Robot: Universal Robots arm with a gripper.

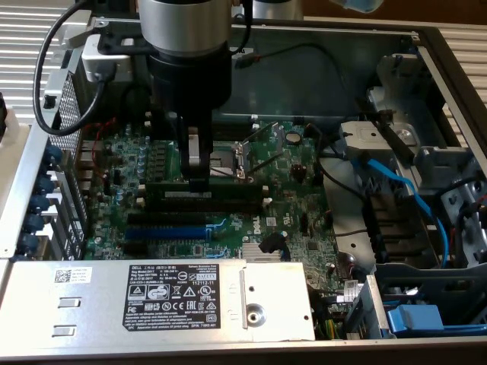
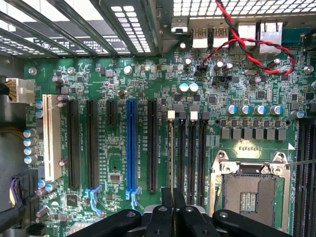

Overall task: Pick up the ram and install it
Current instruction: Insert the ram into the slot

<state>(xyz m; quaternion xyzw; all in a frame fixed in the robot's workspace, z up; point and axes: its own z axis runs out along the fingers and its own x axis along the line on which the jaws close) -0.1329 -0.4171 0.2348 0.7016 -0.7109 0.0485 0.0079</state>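
The ram point(image 1: 240, 182) stands on edge along the black memory slots point(image 1: 228, 201) (just beside the processor socket point(image 1: 232, 156)), pinched near its middle by the narrow claw point(image 1: 198, 181).

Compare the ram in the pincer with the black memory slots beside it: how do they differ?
The ram is a thin green board; the memory slots are thicker black plastic. The ram is clamped in the pincer; the memory slots sit fixed on the motherboard, empty. Both are long, narrow and run parallel.

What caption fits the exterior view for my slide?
Gripper clamps the ram edge-down at the black memory slots on the motherboard.
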